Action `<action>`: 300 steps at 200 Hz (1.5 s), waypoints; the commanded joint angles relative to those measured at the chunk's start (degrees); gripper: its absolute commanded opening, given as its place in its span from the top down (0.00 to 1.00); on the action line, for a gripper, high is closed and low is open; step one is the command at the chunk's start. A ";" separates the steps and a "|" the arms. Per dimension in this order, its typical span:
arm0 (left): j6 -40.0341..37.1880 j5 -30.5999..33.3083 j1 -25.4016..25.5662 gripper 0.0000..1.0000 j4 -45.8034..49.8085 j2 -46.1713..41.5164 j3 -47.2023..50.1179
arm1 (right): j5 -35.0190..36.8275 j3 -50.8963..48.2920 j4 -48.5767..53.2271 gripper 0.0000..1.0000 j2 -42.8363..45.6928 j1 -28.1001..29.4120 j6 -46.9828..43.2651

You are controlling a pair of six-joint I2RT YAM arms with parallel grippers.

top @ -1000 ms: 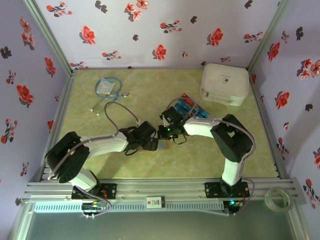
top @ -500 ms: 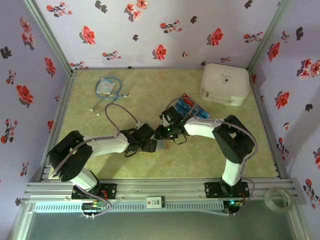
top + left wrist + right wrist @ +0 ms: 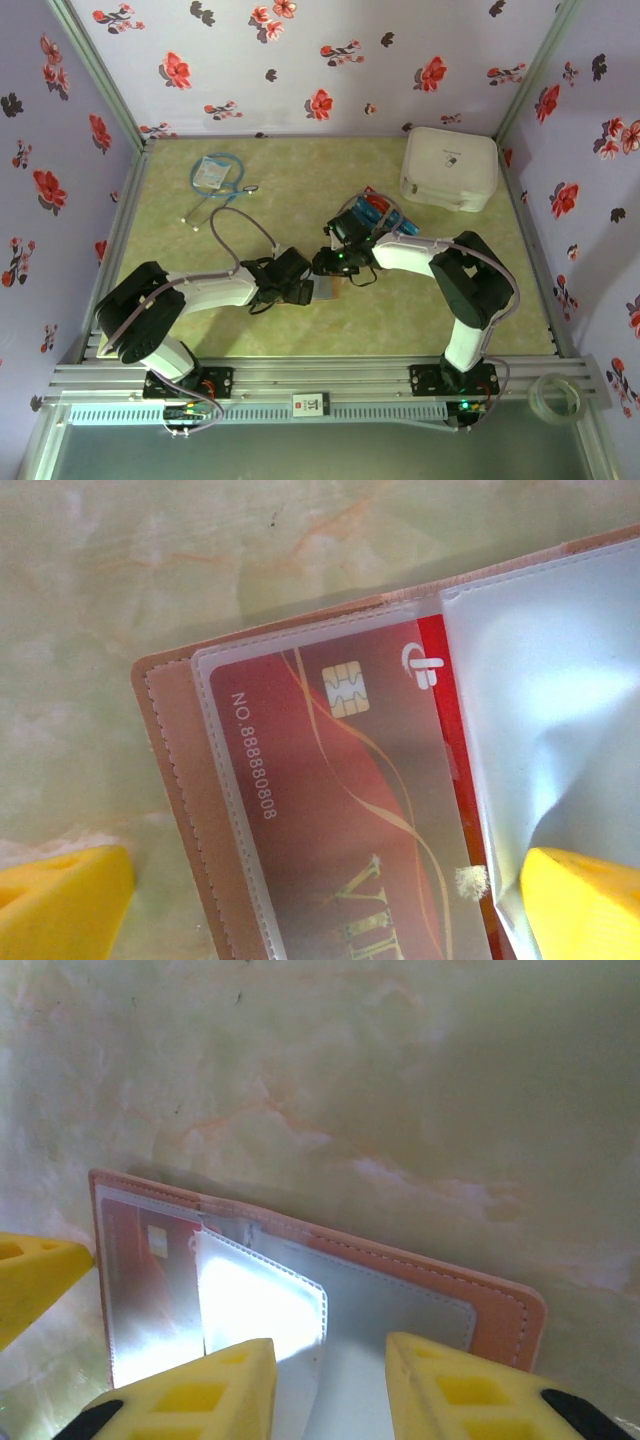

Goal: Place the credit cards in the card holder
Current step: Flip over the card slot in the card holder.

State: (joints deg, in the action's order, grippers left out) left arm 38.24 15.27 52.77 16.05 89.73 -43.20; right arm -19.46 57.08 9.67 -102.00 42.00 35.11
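The brown card holder [image 3: 325, 290] lies open on the green table between both grippers, grey inside up. My left gripper [image 3: 300, 291] is open, its yellow fingertips [image 3: 60, 905] set wide on either side of the holder's [image 3: 165, 750] left half. A red credit card [image 3: 330, 810] with a chip sits inside a clear sleeve there. My right gripper [image 3: 334, 262] is open above the holder [image 3: 420, 1265], with a loose clear sleeve leaf [image 3: 260, 1300] by its left finger [image 3: 190, 1395]. The remaining red and blue credit cards [image 3: 380, 212] lie stacked behind the right gripper.
A big white rounded case [image 3: 449, 167] stands at the back right. A blue stethoscope with a white packet on it lies at the back left. Flowered walls close the table on three sides. A tape roll [image 3: 557, 395] sits on the front rail.
The holder still lies open with the grey inside up. My right gripper has drawn back a little toward the stacked cards. The left gripper has barely moved.
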 commanded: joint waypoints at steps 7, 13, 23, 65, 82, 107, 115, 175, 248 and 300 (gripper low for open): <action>0.11 2.13 0.31 0.00 2.23 -0.04 1.06 | -2.35 -0.02 -1.93 0.67 -1.50 0.78 1.45; 0.08 2.07 0.31 0.00 2.29 -0.14 1.08 | -2.55 0.19 -1.94 0.67 -1.69 0.96 1.52; 0.13 2.14 0.31 0.00 2.27 -0.17 0.96 | -2.79 0.40 -2.11 0.68 -1.97 1.15 1.60; -0.07 2.56 0.31 0.00 2.65 -1.46 0.37 | -5.90 1.16 -3.97 0.68 -2.35 1.59 3.32; -0.53 3.57 0.31 0.00 4.28 -3.15 -0.55 | -6.59 1.27 -4.50 0.68 -1.44 1.89 4.26; -0.92 5.86 -0.52 0.00 7.31 -8.78 -1.66 | -7.23 1.99 -4.84 0.62 0.35 3.03 5.86; -0.82 6.43 -1.10 0.00 8.10 -11.14 -1.71 | -7.19 2.43 -4.68 0.58 0.63 3.65 6.25; 0.36 6.90 -9.28 0.00 11.37 -26.74 1.93 | -5.28 7.92 -6.69 0.54 -5.13 8.21 9.60; 1.13 4.67 -11.63 0.00 11.40 -29.54 5.12 | -5.36 11.56 -11.15 0.55 -13.36 9.21 11.55; 0.87 4.34 -11.89 0.00 10.09 -29.12 6.51 | -5.34 13.23 -7.42 0.54 -7.90 8.35 9.73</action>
State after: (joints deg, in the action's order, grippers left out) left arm 38.48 19.46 41.36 27.38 61.12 -38.02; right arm -24.88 67.96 -0.99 -113.95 51.24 45.65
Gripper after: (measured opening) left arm 0.997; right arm 0.457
